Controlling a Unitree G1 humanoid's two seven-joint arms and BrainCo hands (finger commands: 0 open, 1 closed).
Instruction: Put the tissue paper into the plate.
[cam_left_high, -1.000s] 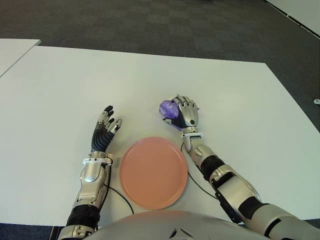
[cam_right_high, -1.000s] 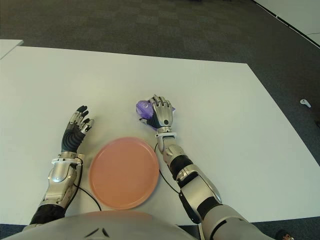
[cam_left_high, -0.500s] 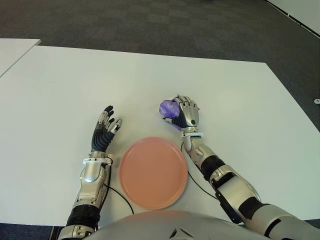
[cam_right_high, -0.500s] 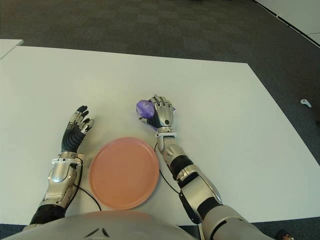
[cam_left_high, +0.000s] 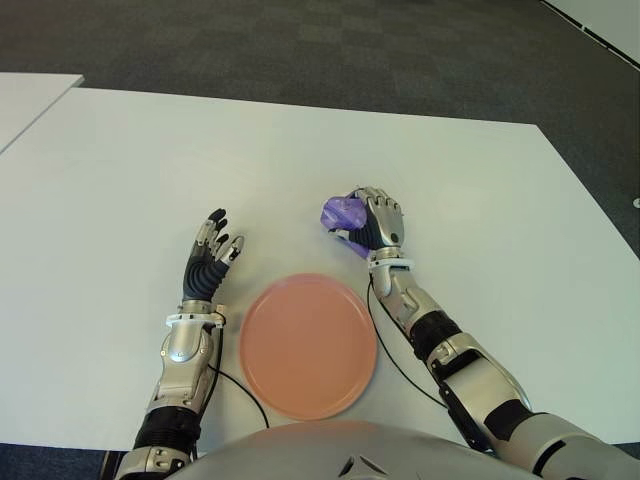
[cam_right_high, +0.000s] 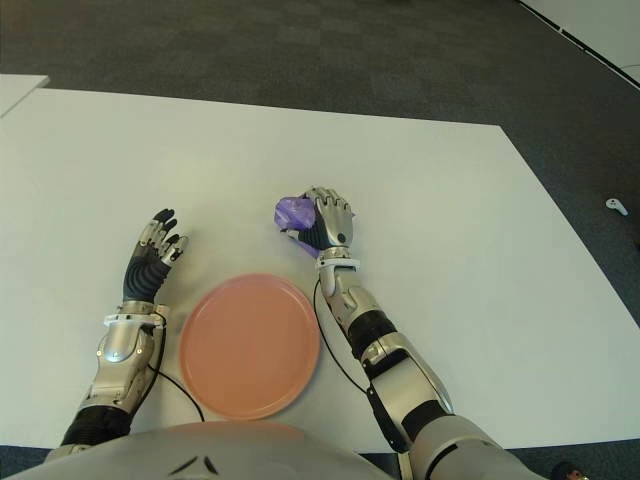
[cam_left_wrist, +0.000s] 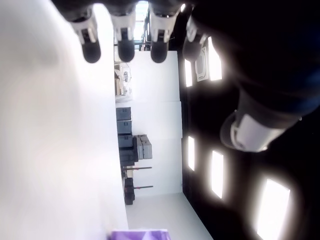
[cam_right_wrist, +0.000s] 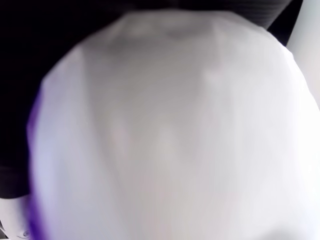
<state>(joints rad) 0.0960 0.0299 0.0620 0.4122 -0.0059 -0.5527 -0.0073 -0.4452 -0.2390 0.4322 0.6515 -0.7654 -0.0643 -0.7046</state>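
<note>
Nearest the robot, the pink plate (cam_left_high: 307, 345) lay flat on the white surface (cam_left_high: 120, 160), with nothing in it. A thin dark cable (cam_left_high: 243, 392) ran along the surface by the plate's near-left rim, and another cable curved past its right edge toward the right forearm.

Just left of the plate the left hand (cam_left_high: 207, 262) showed palm-inward with its fingers (cam_left_wrist: 91, 49) straight and spread, holding nothing; whether it touched the surface could not be told. In its wrist view four dark fingertips pointed out over the white top, and a sliver of purple showed far off.

Beyond the plate, a little to its right, the right hand (cam_left_high: 374, 223) was curled around the tissue (cam_left_high: 343, 213), a crumpled purple wad. The fingers wrapped over its top and right side, and the wad bulged out on the hand's left. The tissue sat near the plate's far rim but outside it. Whether the wad was clear of the surface could not be told. The right wrist view was filled by the pale tissue (cam_right_wrist: 170, 135) pressed close to the lens, with a purple edge at one side.

Past the surface's far edge lay dark carpet (cam_left_high: 300, 40).
</note>
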